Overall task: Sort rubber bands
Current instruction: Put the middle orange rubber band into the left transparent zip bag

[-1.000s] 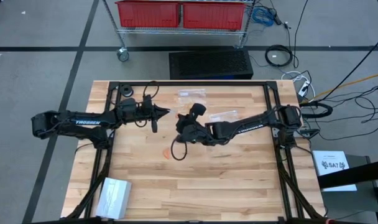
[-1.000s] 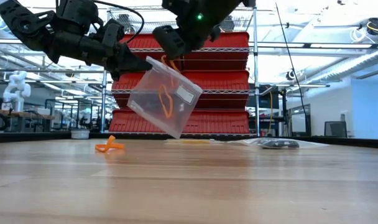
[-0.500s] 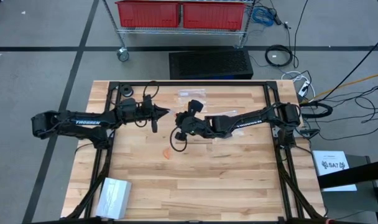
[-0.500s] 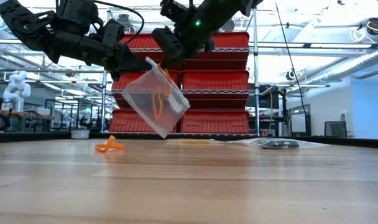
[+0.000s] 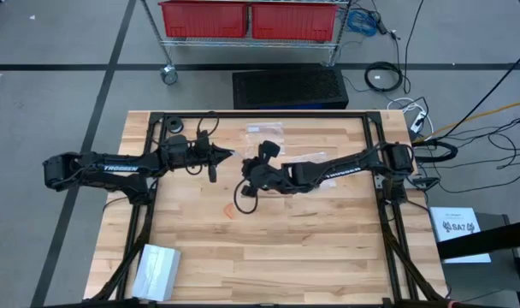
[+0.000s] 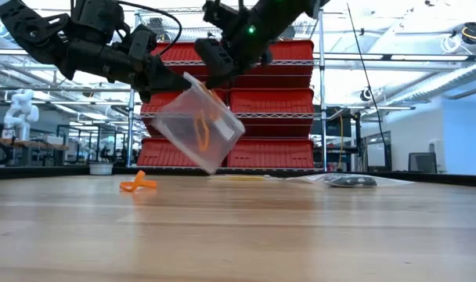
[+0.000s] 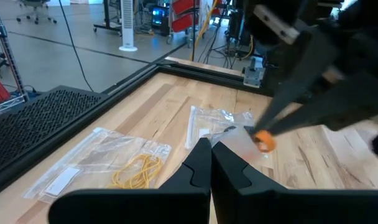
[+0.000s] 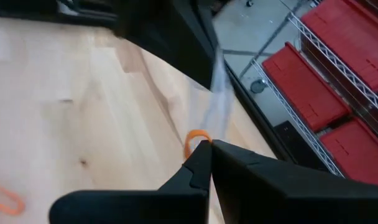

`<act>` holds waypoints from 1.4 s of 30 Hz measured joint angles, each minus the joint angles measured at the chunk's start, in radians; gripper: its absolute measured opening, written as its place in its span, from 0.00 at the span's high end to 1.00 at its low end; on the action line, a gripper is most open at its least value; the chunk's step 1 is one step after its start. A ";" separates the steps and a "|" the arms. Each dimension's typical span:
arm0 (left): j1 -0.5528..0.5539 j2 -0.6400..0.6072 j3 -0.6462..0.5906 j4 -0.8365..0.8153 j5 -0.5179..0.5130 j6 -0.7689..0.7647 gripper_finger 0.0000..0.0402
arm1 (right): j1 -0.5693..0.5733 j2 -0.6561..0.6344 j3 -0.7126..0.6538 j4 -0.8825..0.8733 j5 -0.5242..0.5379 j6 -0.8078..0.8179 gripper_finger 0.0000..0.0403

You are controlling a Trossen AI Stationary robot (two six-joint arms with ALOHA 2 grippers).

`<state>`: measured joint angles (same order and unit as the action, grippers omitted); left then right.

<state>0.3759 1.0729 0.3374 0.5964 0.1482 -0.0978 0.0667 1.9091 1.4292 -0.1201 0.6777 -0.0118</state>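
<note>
Left gripper pinches a clear bag (image 6: 197, 121), right gripper an orange rubber band, above wooden table (image 6: 301, 235) — apparently; red bins (image 6: 273, 98) behind

In the high view the lower half of the wooden table (image 5: 311, 257) lies open for passage, broken only by a whitish-grey box at the lower left corner and a small orange rubber band (image 5: 229, 211) just left of centre. The middle band is crowded: the left gripper (image 5: 228, 155) and right gripper (image 5: 247, 168) meet there, the right closed on an orange rubber band and the left on a clear plastic bag (image 6: 197, 121) hanging above the wood, with open air under it in the low view. Two flat bags (image 5: 267, 131) and the black frame rail (image 5: 260, 115) occupy the upper edge.
</note>
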 joint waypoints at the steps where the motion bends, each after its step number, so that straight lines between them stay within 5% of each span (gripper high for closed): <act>1: 0.000 0.000 0.000 0.000 0.000 0.000 1.00 | -0.006 0.000 0.000 -0.011 0.000 0.006 1.00; 5: 0.000 0.000 0.000 0.000 0.000 0.000 1.00 | -0.031 0.000 0.000 -0.035 -0.017 0.034 1.00; 15: 0.000 0.000 0.000 0.000 0.000 0.000 1.00 | -0.074 0.000 0.000 -0.034 -0.260 0.119 0.93; 24: 0.000 0.000 0.000 -0.004 0.000 0.000 1.00 | -0.064 -0.002 0.000 -0.025 -0.261 0.131 0.81; 32: 0.000 0.000 0.000 -0.004 0.000 0.000 1.00 | -0.064 -0.002 0.000 -0.046 -0.200 0.130 0.98; 42: 0.000 0.000 0.000 -0.004 0.000 -0.003 1.00 | -0.059 -0.002 0.000 -0.049 -0.223 0.177 1.00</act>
<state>0.3759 1.0729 0.3374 0.5926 0.1483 -0.1004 0.0081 1.9068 1.4292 -0.1692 0.4549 0.1648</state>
